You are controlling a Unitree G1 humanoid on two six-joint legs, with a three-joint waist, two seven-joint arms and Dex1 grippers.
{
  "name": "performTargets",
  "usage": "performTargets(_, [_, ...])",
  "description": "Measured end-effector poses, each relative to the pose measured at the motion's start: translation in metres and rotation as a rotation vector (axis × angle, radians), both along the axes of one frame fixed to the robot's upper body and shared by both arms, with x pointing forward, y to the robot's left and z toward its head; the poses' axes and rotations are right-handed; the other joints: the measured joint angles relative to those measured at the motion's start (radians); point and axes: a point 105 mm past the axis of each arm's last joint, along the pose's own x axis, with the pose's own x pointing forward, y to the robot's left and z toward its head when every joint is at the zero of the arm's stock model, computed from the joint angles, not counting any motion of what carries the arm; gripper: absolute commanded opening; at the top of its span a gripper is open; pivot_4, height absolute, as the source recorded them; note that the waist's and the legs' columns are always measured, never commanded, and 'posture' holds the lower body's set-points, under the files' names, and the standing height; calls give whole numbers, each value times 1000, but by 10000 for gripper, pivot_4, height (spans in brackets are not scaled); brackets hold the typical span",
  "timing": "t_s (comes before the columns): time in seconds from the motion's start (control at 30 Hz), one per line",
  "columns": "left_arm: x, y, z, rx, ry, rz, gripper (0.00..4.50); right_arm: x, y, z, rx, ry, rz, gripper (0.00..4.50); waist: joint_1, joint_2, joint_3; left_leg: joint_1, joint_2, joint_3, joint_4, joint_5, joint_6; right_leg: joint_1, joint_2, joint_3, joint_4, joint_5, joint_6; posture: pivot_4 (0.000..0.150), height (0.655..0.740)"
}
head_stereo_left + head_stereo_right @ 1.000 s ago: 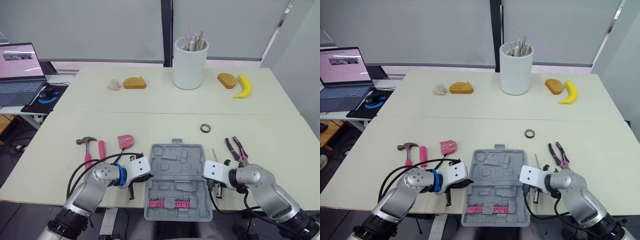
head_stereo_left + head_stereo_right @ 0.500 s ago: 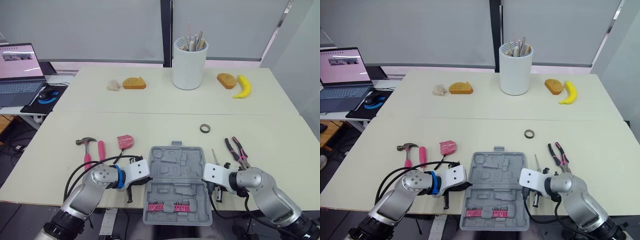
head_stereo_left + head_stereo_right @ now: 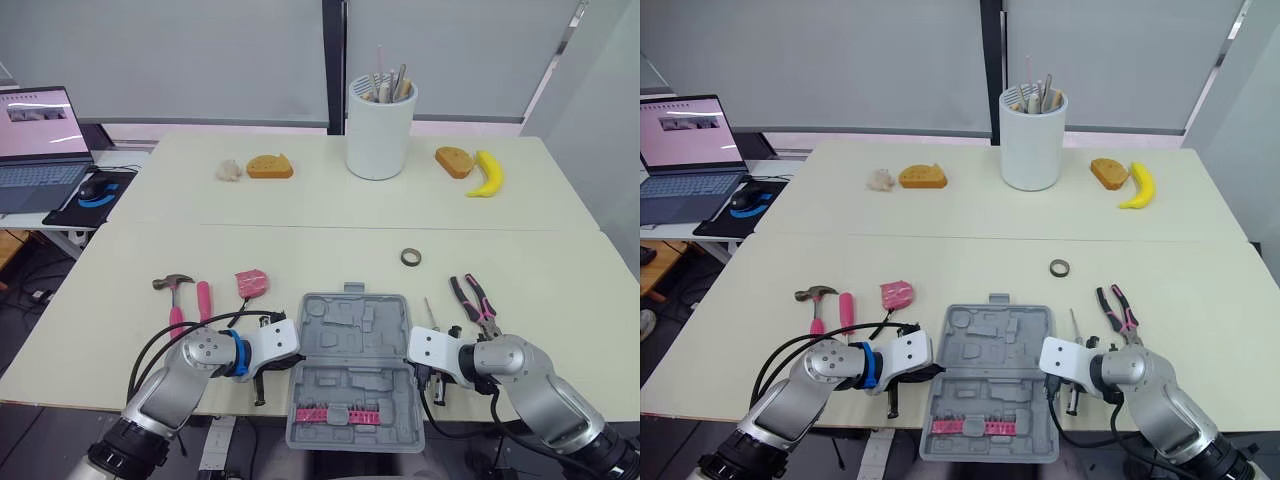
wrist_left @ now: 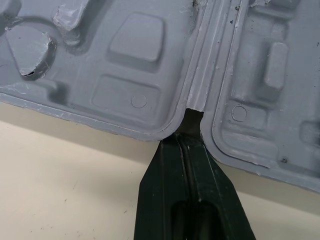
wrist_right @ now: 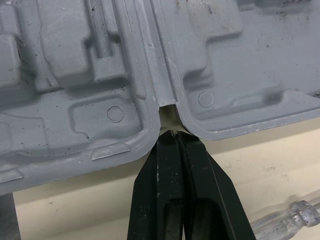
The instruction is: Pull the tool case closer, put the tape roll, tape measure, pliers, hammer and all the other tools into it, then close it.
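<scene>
The open grey plastic tool case lies flat at the near edge of the cream table, a row of pink bits in its nearer half; the left gripper is closed tight on nothing, tips at the hinge notch; the right gripper likewise, opposite; beyond, a pink-handled hammer and pink tape measure lie left; pink-handled pliers and what looks like a slim screwdriver right; farther, the dark tape roll.

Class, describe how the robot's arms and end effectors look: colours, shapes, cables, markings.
The left arm and right arm are rounded silver-grey metal with white wrist plates and looping black cables. A blue ring circles the left wrist. The left end effector and right end effector each have two black tapered fingers.
</scene>
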Motion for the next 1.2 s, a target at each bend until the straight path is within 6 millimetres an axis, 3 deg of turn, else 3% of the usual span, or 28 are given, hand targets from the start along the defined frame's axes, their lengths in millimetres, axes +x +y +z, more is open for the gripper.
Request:
performTargets(0.77, [-1, -1, -2, 10, -13, -11, 0, 0, -8, -2, 9, -25, 14, 57, 11, 1, -2, 1, 0, -1, 0, 0, 0, 0, 0, -1, -5, 1, 2, 1500, 7400])
performTargets(1.2, [3, 30, 4, 55, -29, 13, 0, 4, -35, 0, -13, -23, -7, 57, 15, 1, -1, 1, 1, -1, -1, 0, 0, 1, 0, -1, -6, 1, 1, 1500, 7400])
